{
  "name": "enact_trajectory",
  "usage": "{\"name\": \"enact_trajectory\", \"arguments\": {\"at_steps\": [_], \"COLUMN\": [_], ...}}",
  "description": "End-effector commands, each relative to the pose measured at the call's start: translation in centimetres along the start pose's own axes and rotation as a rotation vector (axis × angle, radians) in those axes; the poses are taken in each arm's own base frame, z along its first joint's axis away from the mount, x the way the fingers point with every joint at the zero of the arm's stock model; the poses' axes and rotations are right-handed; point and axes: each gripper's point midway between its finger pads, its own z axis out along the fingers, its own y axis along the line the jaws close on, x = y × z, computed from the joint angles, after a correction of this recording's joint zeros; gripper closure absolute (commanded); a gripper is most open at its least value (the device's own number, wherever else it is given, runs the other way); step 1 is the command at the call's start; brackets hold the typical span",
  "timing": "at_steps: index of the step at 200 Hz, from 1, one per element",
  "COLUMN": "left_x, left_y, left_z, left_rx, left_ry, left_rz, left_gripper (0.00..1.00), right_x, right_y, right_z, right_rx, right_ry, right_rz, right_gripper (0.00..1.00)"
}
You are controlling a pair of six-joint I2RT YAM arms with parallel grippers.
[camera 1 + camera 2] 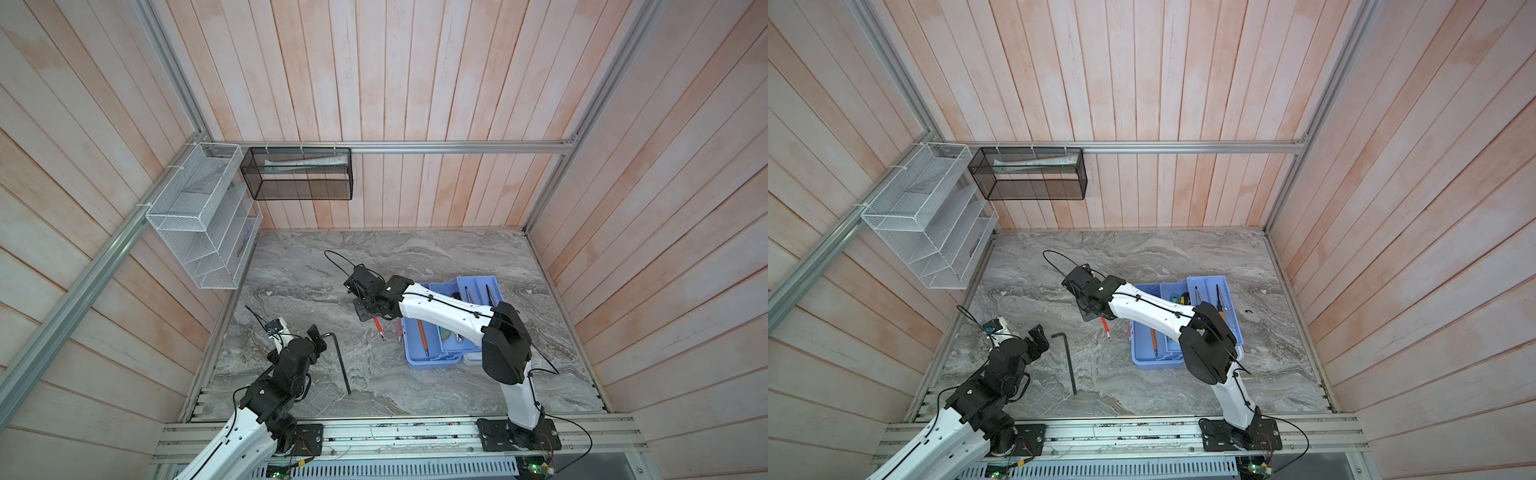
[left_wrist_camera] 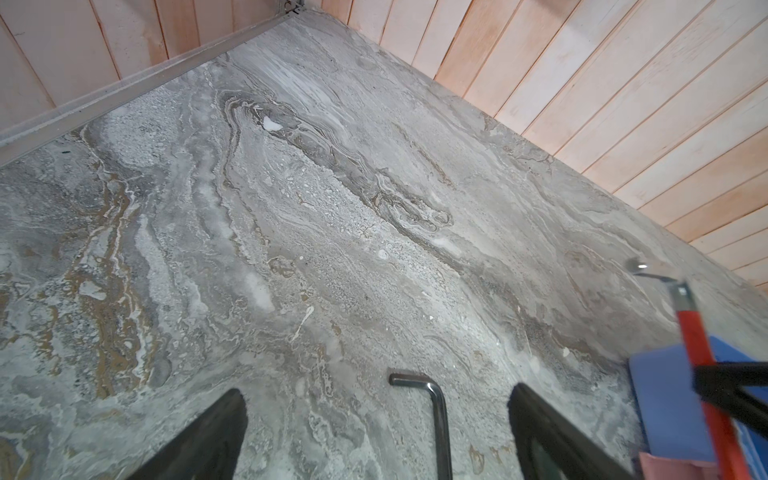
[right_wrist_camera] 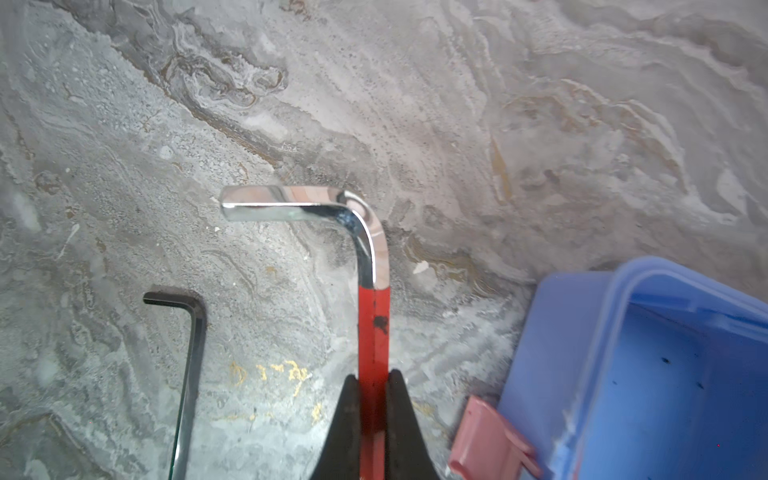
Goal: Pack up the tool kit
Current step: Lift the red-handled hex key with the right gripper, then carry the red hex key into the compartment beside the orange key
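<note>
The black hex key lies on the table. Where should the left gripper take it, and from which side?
Likely the long arm of the black hex key, near its middle, from straight above. It lies flat on the table, thin and straight there, so the fingers of the open left gripper can straddle it across its width. The short bent end gives less to hold.

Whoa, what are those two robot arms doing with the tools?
They're putting tools away. The right gripper is pinching a red-handled hex key just beside the open blue tool kit. The left gripper is wide open, near a black hex key lying on the table.
</note>
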Motion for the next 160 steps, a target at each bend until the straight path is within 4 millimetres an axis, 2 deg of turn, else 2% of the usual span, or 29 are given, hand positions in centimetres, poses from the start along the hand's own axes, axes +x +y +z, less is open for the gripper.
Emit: {"name": "enact_trajectory", "arguments": {"at_steps": [1, 21, 62, 107, 160], "left_x": [0.0, 0.1, 0.2, 0.1, 0.2], "left_y": [-0.3, -0.4, -0.6, -0.7, -0.7], "left_z": [0.2, 0.3, 0.3, 0.3, 0.3], "left_rx": [0.011, 0.013, 0.023, 0.033, 0.033], "left_ry": [0.001, 0.006, 0.008, 0.008, 0.009], "left_rz": [0.015, 0.023, 0.028, 0.031, 0.033], "left_gripper": [0.00, 0.00, 0.00, 0.00, 0.00], "right_x": [-1.4, -0.4, 2.9, 6.2, 7.3], "right_y": [-3.5, -5.5, -9.2, -12.1, -13.7], "right_z": [-3.0, -4.0, -4.5, -3.2, -0.9], "right_rx": [0.070, 0.106, 0.175, 0.226, 0.235], "right_ry": [-0.071, -0.080, -0.063, -0.017, 0.009], "right_rz": [0.092, 0.149, 0.252, 0.322, 0.358], "right_gripper": [1.00, 1.00, 1.00, 1.00, 1.00]}}
